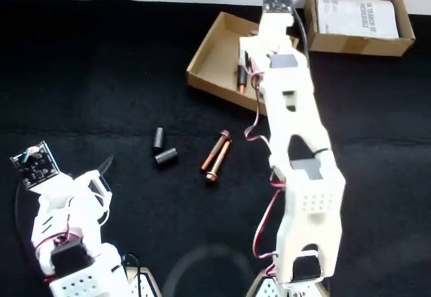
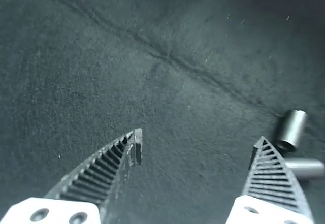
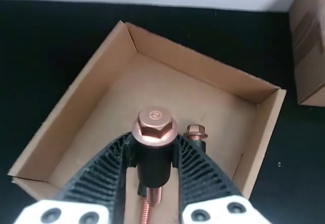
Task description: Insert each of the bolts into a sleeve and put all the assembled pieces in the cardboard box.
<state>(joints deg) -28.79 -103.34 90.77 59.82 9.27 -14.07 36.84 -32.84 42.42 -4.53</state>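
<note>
right gripper clamped on a short black cylindrical sleeve with a copper hex-head bolt seated through it, thread showing below. held over the open brown cardboard box. second sleeved copper bolt is in the box, just beside the held piece.
left gripper jaws spread wide, nothing between them, low over the black cloth.
on the cloth: one loose dark sleeve, another loose sleeve near it, and two bare copper bolts side by side near both.

Print on sheet reads "IN SEARCH OF INCREDIBLE".
</note>
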